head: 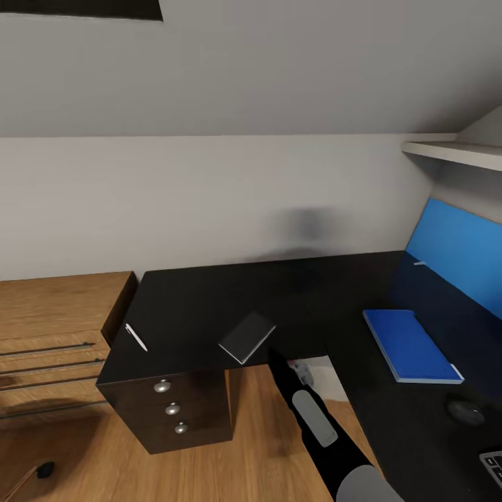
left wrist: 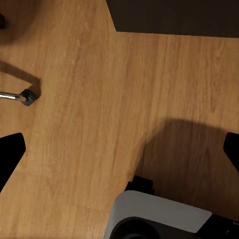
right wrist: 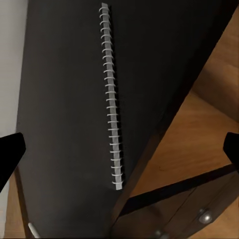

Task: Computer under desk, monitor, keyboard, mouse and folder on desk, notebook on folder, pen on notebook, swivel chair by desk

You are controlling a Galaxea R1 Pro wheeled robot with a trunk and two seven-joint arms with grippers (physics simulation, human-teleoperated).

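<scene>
Right gripper [right wrist: 119, 149] hovers with fingers spread, grasping nothing, just above the dark notebook [head: 247, 337] at the black desk's [head: 188, 307] front edge; blue folder [head: 411, 346] lies well apart; left gripper [left wrist: 119, 152] open over the floor

head high over desk [head: 209, 307]; wrists close, downward.

right arm [head: 317, 418] reaching forward, fingers [right wrist: 10, 152] spread
</scene>
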